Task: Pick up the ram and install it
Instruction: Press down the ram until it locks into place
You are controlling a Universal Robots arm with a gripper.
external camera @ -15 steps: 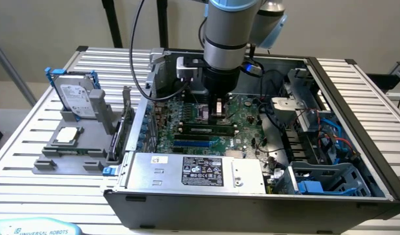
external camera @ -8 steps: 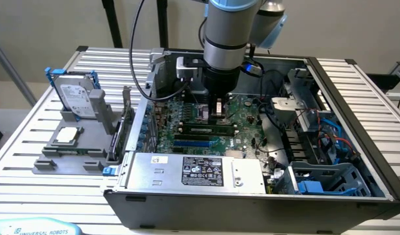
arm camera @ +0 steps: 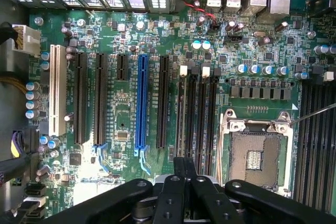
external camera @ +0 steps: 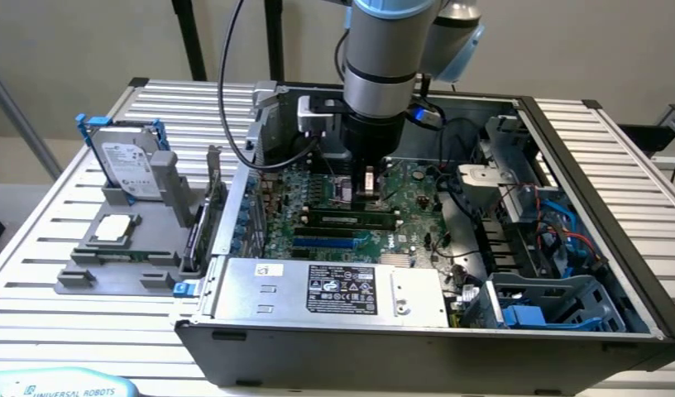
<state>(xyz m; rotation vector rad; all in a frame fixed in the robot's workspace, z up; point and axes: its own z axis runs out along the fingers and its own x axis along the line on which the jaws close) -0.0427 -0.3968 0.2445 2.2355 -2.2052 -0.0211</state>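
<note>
The gripper (external camera: 366, 188) hung low inside the open computer case (external camera: 602, 165), right over the motherboard (external camera: 315, 198). In the wrist view the fingertips (arm camera: 179, 167) were pressed together with nothing seen between them, over the board beside the empty processor socket (arm camera: 255, 156). And the ram (external camera: 349, 219)? The exterior view had it lying along a black memory slot, just in front of the gripper, apart from it. Outside the case, the hard drive (external camera: 128, 161) stood upright in its blue frame.
</note>
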